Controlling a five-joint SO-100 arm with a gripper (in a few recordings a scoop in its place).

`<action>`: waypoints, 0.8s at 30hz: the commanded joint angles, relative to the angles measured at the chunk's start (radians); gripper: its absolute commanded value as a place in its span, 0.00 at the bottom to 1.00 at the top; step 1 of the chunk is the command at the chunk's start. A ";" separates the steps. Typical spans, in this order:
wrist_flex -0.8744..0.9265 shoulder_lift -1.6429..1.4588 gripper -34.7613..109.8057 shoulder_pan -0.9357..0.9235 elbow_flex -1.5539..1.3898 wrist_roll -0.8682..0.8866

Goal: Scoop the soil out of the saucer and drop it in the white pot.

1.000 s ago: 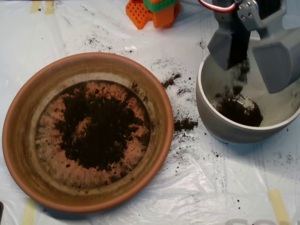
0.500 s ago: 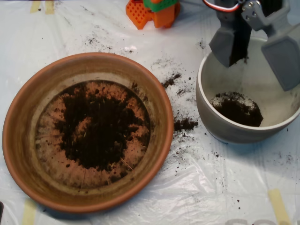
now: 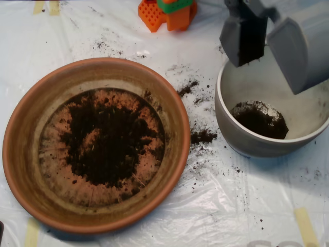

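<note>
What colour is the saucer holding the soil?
Orange-brown terracotta saucer, seen in the overhead view; dark soil covers its middle.

Tool [image 3: 264,43] risen higher over the white pot [image 3: 231,123], halves spread apart, falling soil [image 3: 259,119] now settled inside.

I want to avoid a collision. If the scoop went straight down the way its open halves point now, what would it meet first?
Probably the white pot: the scoop hangs open above its far rim, so it would land inside, on the bare inner wall or the soil heap. Depth is hard to judge from overhead.
</note>
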State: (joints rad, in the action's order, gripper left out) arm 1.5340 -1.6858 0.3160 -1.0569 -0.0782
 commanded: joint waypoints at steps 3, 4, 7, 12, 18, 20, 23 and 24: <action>0.006 -0.081 0.51 -0.083 0.086 0.020; 0.006 -0.086 0.51 -0.094 0.086 0.025; 0.005 -0.095 0.52 -0.146 0.083 0.040; -0.043 -0.147 0.52 -0.279 -0.025 0.058; -0.276 -0.322 0.52 -0.457 -0.476 0.012; -0.330 -0.337 0.52 -0.512 -0.580 0.000; -0.410 -0.364 0.53 -0.586 -0.724 -0.006; -0.436 -0.367 0.53 -0.607 -0.765 -0.005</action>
State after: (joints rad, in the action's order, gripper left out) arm 1.1766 -1.9528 -0.2209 -1.7426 -0.0675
